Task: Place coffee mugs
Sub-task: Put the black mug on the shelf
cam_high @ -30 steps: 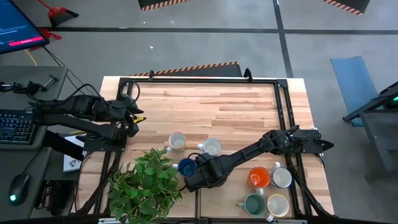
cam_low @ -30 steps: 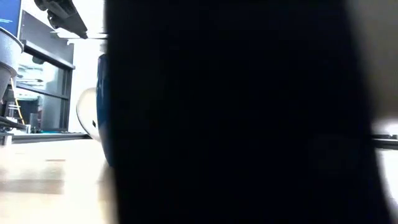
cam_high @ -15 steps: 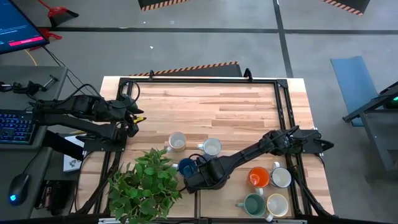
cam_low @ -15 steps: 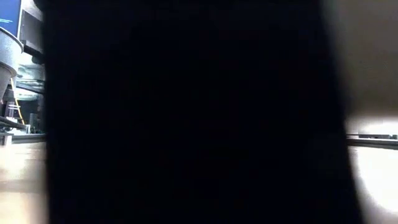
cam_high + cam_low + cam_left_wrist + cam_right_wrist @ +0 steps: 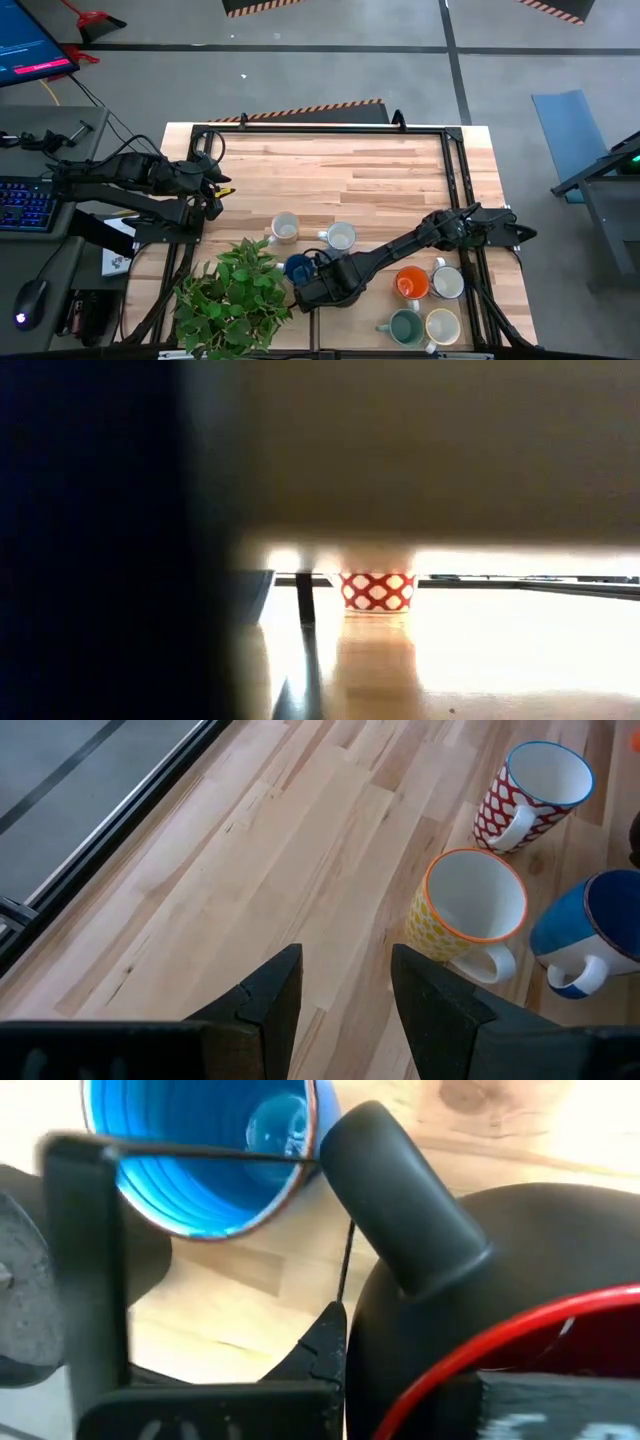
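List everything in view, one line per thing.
red-white mug: 1, red and white pattern, mid-table
yellow-white mug: 1, orange rim, beside the red-white one
blue mug: 1, blue, next to the plant
orange mug: 1, orange, table's right side
white mug: 1, white, beside the orange
green mug: 1, green, right side
cream mug: 1, cream, beside the green
dark mug: 1, black with red rim, at the right gripper
plant: 1, green, left side
table: 1, light wood
left gripper: open, table's left edge
right gripper: shut, by the blue mug
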`<state>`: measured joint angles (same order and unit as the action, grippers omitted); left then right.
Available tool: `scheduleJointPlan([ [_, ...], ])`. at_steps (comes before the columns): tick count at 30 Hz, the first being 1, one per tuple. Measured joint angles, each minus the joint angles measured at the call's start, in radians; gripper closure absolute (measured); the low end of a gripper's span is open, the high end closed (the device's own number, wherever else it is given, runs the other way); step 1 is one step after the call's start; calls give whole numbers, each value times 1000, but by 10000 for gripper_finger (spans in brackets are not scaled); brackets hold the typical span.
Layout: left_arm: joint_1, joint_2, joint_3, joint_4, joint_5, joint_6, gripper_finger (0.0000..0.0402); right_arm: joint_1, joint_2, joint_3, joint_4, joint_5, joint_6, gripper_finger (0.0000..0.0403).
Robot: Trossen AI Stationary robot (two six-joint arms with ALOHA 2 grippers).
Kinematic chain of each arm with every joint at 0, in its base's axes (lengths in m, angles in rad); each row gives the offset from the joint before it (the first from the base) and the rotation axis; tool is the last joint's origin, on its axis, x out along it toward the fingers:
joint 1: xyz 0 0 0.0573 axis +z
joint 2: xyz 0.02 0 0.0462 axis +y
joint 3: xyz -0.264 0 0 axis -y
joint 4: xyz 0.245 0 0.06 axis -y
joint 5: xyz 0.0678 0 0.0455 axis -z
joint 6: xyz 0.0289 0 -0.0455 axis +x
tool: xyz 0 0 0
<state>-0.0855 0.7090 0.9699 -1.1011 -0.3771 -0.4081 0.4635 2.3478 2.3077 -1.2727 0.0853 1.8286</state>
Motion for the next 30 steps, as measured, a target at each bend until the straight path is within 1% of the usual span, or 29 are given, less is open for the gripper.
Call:
scheduleJointPlan([
  [5, 0, 0, 0, 0, 0, 0, 257, 7, 9, -3, 19, -30, -6, 390],
  [8, 0, 0, 0, 0, 0, 1, 257, 7, 8, -3, 10, -24, -4, 389],
  [12, 0, 0, 0, 0, 0, 1, 257, 10, 7, -3, -6, 15, -13, 388],
  [15, 0, 0, 0, 0, 0, 1, 257, 12, 6, -3, -9, 15, -32, 382],
  [18, 0, 0, 0, 0, 0, 1, 257, 12, 0, 0, -9, 8, -45, 364],
  [25, 0, 0, 0, 0, 0, 1, 257, 16, -1, 0, -11, 7, -52, 303],
  [30, 0, 0, 0, 0, 0, 1, 257, 16, -2, 0, -26, -2, -56, 279],
])
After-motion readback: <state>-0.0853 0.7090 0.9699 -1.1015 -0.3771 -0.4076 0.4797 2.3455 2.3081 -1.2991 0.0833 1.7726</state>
